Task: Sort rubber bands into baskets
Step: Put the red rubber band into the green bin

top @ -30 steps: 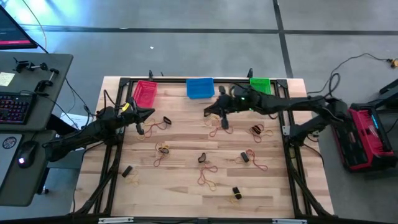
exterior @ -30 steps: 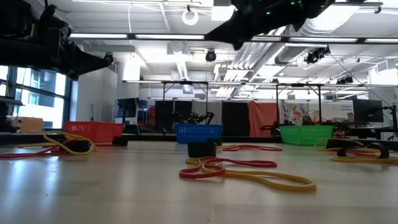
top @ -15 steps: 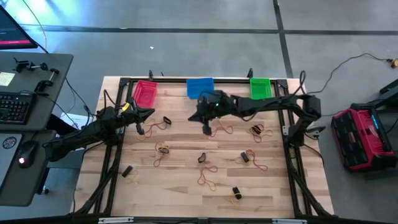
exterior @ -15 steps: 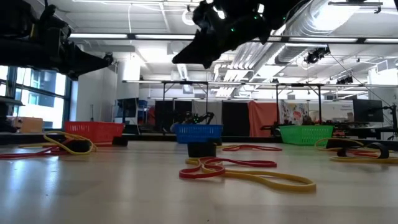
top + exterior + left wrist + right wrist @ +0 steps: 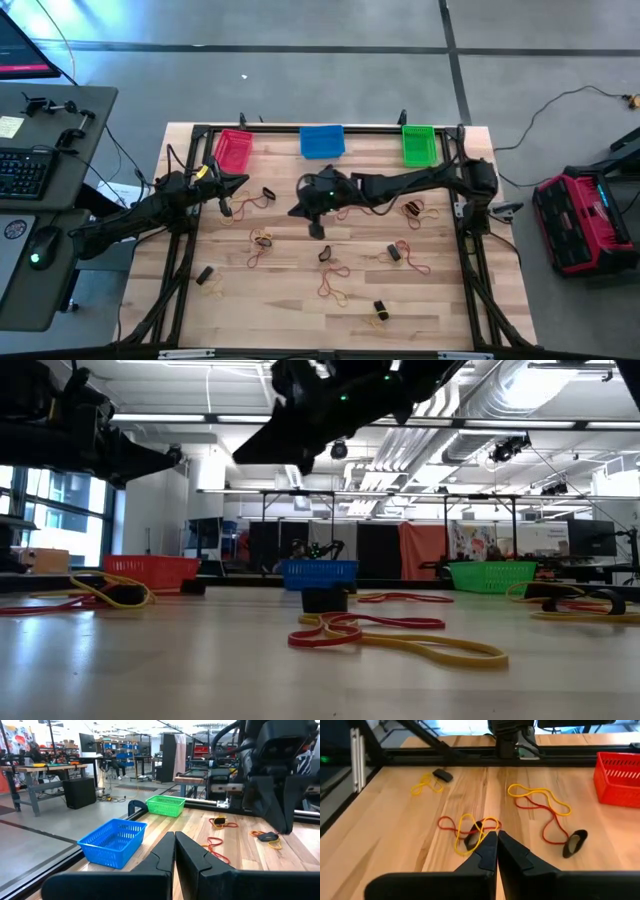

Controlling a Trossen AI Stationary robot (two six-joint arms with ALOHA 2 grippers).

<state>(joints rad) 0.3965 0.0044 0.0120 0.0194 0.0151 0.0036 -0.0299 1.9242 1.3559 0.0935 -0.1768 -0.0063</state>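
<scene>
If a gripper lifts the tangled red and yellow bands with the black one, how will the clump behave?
The tangle will probably come up floppy: its thin loops lie slack and flat on the table. Since red, yellow and black overlap, several may lift together. It looks very light.

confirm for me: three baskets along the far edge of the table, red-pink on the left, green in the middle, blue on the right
Not quite. The high view shows the blue basket in the middle and the green basket on the right. The red-pink basket is on the left, as you said, and all three sit along the far edge.

High view looks straight down; low view sits level — both share the blue basket [image 5: 322, 141].
</scene>
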